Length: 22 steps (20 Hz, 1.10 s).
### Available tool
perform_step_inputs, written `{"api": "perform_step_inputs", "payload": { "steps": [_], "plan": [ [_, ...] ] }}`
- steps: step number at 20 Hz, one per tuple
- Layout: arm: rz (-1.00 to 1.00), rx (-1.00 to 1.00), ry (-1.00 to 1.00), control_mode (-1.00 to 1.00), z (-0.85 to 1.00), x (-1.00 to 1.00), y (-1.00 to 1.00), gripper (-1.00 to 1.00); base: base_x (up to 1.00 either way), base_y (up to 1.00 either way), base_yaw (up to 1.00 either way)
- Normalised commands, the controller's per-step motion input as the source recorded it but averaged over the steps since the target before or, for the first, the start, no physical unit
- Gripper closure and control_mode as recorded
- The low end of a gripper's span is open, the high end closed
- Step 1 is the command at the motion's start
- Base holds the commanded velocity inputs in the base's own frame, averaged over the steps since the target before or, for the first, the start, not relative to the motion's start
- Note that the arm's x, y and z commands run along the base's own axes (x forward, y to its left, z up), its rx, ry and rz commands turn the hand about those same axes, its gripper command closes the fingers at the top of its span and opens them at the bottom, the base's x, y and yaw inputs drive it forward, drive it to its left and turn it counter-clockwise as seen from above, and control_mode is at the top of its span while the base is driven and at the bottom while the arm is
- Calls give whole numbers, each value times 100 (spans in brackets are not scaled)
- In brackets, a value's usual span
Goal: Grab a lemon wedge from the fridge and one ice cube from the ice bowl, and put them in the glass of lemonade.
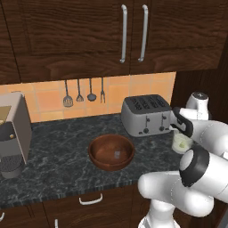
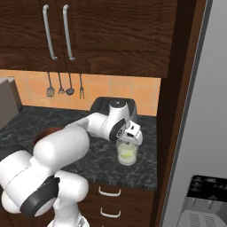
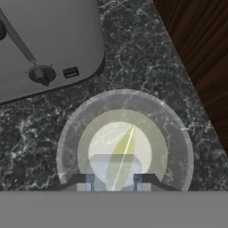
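At lower centre of the hand view, the gripper [image 3: 113,180] grasps a pale translucent ice cube [image 3: 113,171] over the short clear lemonade glass [image 3: 67,133], where the yellow-green lemon wedge [image 3: 127,144] lies. The cube looks slippery, best pinched on flat faces.

Flat, even rendered light with no clear source; the dark wooden upper cabinets [image 1: 89,35] stay dim while the orange tiled backsplash [image 1: 49,98] reads bright. Shadows are faint and soft under the grey steel toaster [image 3: 49,44]. All views are slightly soft and low in detail, without glare or edge distortion.
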Motion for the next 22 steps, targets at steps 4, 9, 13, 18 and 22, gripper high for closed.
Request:
{"api": "perform_step_inputs", "payload": {
  "steps": [4,9,13,18,22],
  "plan": [
    [0,0,0,-100,-4,5,-6,100,0,0,0],
    [0,0,1,-100,0,8,0,100,0,0,0],
    [0,0,0,-100,-16,0,-1,100,0,0,0],
    [0,0,0,-100,-14,0,-2,-100,0,0,0],
    [0,0,0,-100,0,0,0,-100,0,0,0]
  ]
}}
